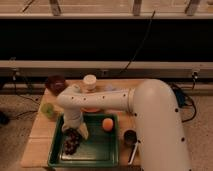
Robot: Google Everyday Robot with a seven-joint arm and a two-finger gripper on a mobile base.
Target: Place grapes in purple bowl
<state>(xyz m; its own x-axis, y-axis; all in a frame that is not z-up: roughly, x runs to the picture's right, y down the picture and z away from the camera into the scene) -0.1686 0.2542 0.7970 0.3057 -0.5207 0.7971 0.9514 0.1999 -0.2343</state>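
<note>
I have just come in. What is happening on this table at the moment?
A robot arm reaches down into the green tray. Its end effector is directly over the grapes at the left side of the tray. The grapes seem to lie on the tray floor, not yet lifted. The purple bowl stands apart, at the far left corner of the table, without the grapes. An orange fruit also lies in the tray.

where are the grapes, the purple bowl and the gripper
grapes (70,144): camera view, middle of bunch
purple bowl (55,89): camera view, front wall
gripper (75,131): camera view, its tip, right over the grapes
</note>
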